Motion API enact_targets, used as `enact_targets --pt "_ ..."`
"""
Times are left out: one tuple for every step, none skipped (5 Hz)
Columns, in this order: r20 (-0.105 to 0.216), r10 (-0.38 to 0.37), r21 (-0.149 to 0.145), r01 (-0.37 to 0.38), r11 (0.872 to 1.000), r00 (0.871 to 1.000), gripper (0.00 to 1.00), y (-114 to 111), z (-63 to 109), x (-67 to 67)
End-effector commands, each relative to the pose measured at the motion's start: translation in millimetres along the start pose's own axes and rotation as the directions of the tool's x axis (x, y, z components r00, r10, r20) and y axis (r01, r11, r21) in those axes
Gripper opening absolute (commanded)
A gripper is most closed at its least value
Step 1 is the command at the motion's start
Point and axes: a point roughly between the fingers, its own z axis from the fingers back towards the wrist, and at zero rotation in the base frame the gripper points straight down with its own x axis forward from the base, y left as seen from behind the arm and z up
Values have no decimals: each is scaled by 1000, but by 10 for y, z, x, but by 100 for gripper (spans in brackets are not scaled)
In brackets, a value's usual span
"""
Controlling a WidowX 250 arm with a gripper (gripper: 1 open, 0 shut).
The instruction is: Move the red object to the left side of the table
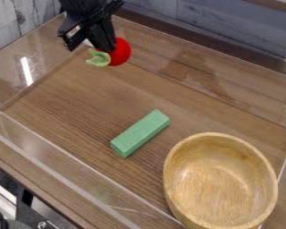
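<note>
At upper left, the arm (83, 9) is cut off by the frame's top edge. The red object (118, 51), rounded and green-leaved, is pinched by the gripper (103, 45).

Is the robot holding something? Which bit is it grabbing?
Yes. The gripper is shut on the red object, which hangs above the table. The fingers pinch its upper side, next to the green leafy end. The exact contact spot is hidden.
</note>
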Motion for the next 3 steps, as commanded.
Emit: enact_targets --pt "57 14 -29 -12 1000 998 0 127 -3 220" --pt "98 50 -39 -46 998 994 0 271 -71 469" --pt "120 79 -43 -74 996 990 0 341 -126 595"
